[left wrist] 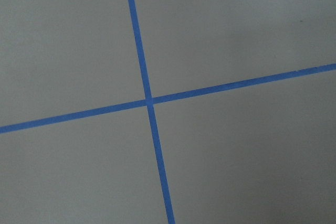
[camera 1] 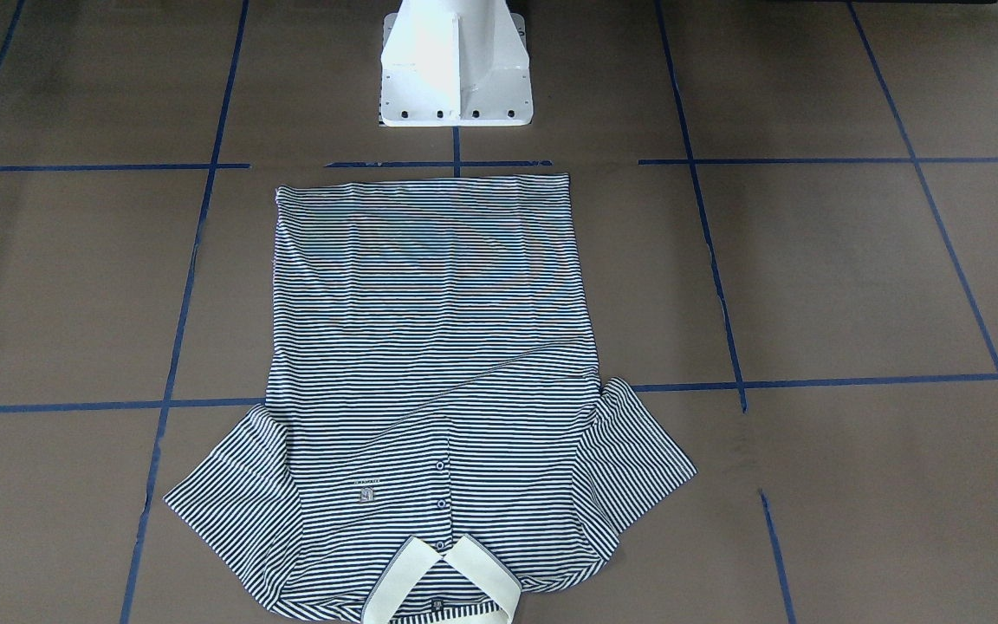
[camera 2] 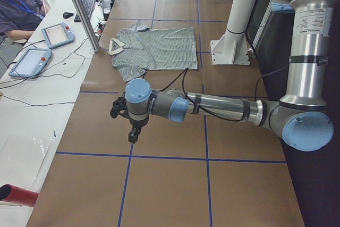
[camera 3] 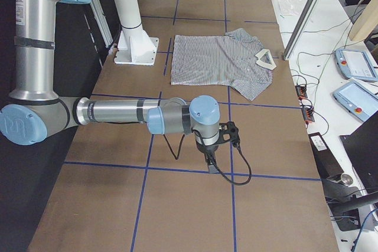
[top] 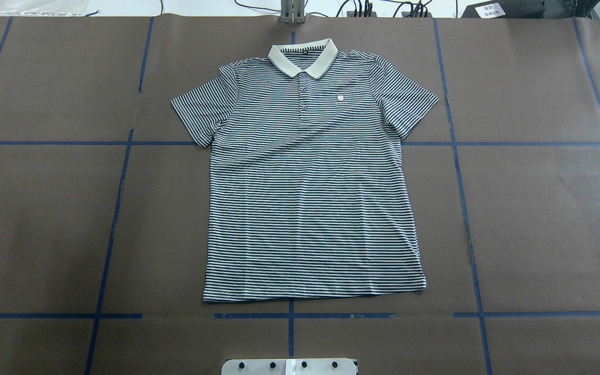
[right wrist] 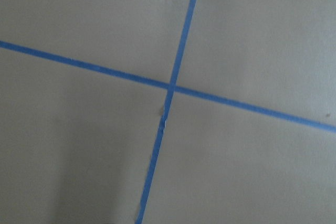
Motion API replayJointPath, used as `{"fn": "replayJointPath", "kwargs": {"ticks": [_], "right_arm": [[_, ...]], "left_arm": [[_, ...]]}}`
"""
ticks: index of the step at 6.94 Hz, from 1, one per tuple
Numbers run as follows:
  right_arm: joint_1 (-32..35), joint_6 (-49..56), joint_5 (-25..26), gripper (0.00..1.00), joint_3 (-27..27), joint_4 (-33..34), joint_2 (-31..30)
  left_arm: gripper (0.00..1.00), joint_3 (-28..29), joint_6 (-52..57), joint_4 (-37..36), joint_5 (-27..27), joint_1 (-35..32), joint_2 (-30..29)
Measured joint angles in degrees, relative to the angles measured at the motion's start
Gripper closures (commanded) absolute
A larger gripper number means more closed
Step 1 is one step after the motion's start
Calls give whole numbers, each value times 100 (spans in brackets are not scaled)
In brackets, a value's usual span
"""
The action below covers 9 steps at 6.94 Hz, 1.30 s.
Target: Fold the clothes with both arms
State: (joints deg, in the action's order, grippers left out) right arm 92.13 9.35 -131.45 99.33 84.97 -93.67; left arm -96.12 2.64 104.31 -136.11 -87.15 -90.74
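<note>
Table point(top: 539, 219): top covered in brown paper, marked into a grid with blue tape point(top: 50, 143). Shirt point(top: 310, 208) lies flat, front up, midway along the table's length. Collar point(top: 303, 56) close to the far edge on the operators' side. Hem toward the robot's edge, just short of the white pedestal point(camera 1: 456, 78) standing there. Both sleeves spread out on the paper. One slanting crease across the chest.
</note>
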Motion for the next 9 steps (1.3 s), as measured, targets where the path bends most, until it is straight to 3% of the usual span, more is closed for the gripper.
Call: {"fn": "replayJointPath", "kwargs": {"ticks": [2, 3, 5, 7, 9], "right_arm": [[-23, -70, 0, 0, -515, -649, 619], [-30, -337, 3, 0, -833, -1321, 735], [-366, -1762, 15, 0, -1379, -2606, 1127], [-1360, -3872, 323, 2, -1674, -2919, 2080], [-2393, -5441, 1117, 14, -2106, -3121, 3035]], "left_arm": [[0, 124, -18, 1513, 138, 11, -181], [0, 396, -101, 2048, 143, 21, -353], [0, 959, -486, 2602, 137, 39, -763], [0, 1044, -628, 2803, 138, 50, -847], [0, 1020, -664, 2837, 136, 56, -856]]}}
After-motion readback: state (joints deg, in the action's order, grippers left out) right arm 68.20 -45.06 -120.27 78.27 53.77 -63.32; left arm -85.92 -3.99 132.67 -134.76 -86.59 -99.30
